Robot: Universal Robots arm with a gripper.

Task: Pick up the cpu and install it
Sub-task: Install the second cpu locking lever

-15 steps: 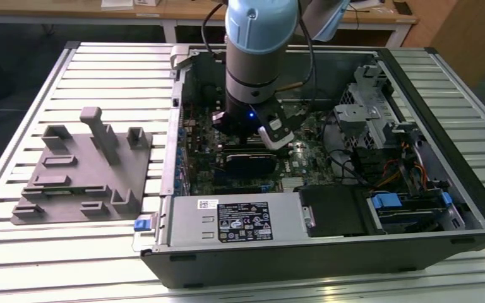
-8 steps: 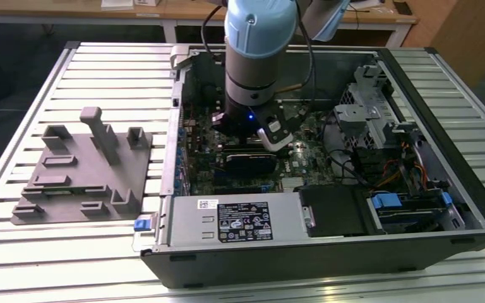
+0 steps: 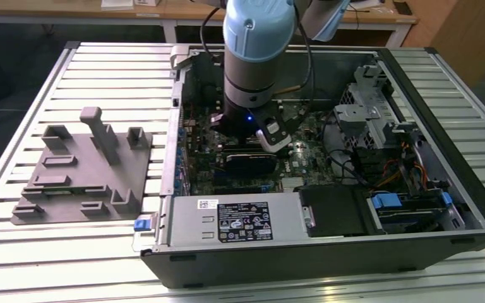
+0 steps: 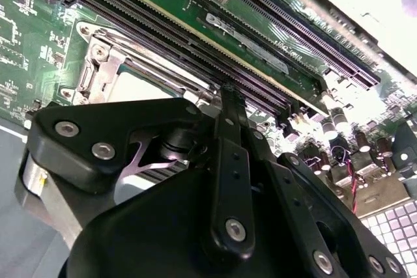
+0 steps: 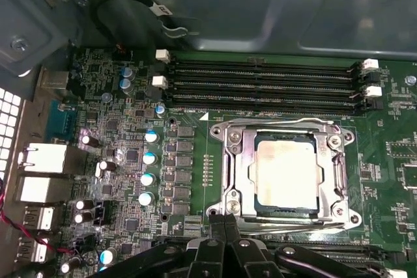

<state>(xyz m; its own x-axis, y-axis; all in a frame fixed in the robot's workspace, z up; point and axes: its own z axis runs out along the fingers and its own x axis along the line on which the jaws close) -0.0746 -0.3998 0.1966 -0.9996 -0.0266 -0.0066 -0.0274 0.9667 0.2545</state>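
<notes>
The cpu sits in the socket on the motherboard. The gripper hovers beside it, its 2 fingers pressed together, empty.

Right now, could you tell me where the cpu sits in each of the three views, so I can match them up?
Exterior view: cannot make it out; the arm hangs over the motherboard there.
First wrist view: cpu lies in the socket frame.
Second wrist view: cpu is partly behind the gripper.
Shared landmark: memory slots beside the socket.
</notes>
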